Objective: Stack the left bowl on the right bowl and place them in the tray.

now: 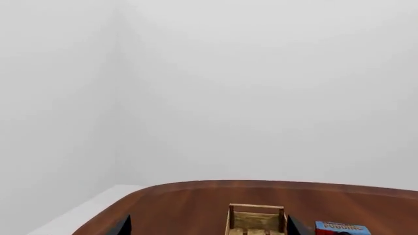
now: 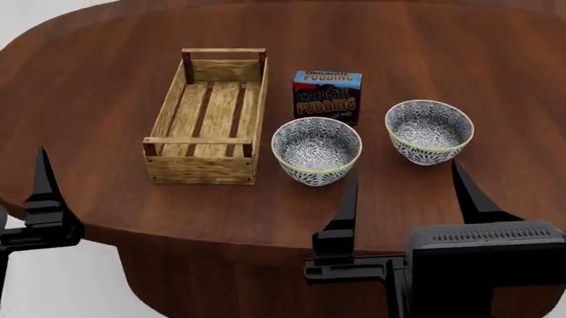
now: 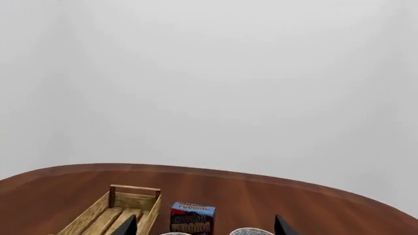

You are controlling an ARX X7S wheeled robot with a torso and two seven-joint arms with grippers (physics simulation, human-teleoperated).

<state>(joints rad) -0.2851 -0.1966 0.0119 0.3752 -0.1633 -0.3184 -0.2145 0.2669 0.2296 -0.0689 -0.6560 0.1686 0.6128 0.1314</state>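
head view shows the tray [image 2: 209, 118] empty, with the left bowl [image 2: 316, 149] just beside its right side, the right bowl [image 2: 429, 130] farther right, and a pudding box [image 2: 327, 97] behind the left bowl. nothing is stacked yet. right gripper [image 2: 402, 192] hangs near the bowls with fingers spread, holding nothing. left gripper [image 2: 40, 189] shows one finger, so its state i cannot tell. judging from this, pinch the left bowl by its rim, lift it straight, and centre it over the right bowl before release.
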